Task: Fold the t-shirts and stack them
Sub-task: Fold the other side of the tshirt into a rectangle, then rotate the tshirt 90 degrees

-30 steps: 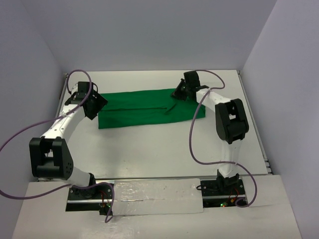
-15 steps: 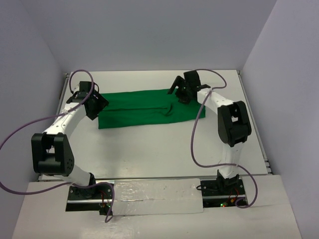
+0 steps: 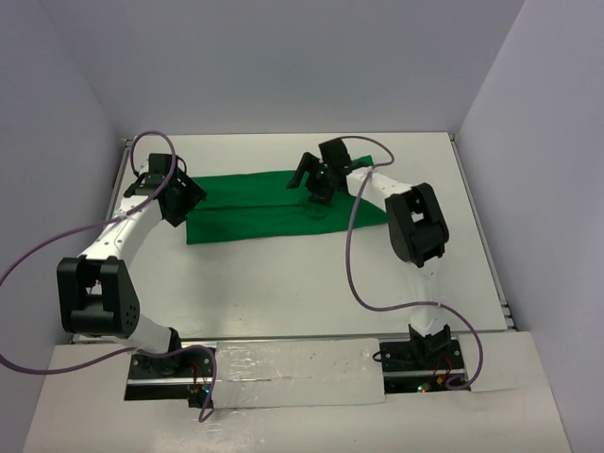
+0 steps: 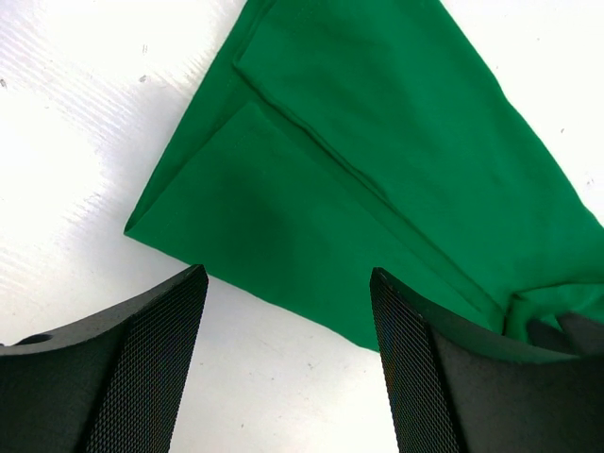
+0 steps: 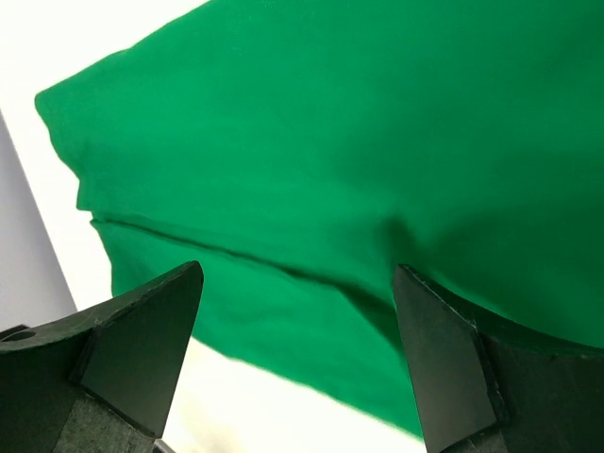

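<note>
The green t-shirt (image 3: 245,203) lies flat on the white table as a long folded strip with a fold line along its length. My left gripper (image 3: 176,200) hovers at the strip's left end. In the left wrist view it (image 4: 288,274) is open over the shirt's (image 4: 377,142) near corner, holding nothing. My right gripper (image 3: 313,179) is over the strip's right-centre part, and its arm hides some of the cloth. In the right wrist view it (image 5: 299,267) is open just above the shirt (image 5: 330,123) with nothing between its fingers.
The bare white table (image 3: 283,283) spreads in front of the shirt. Grey walls close in on the left, back and right. A purple cable (image 3: 351,274) hangs from the right arm and another loops from the left arm (image 3: 38,260).
The right gripper has opened, letting go of the cloth, and swung left along the shirt. The left arm has barely moved and stays open.
</note>
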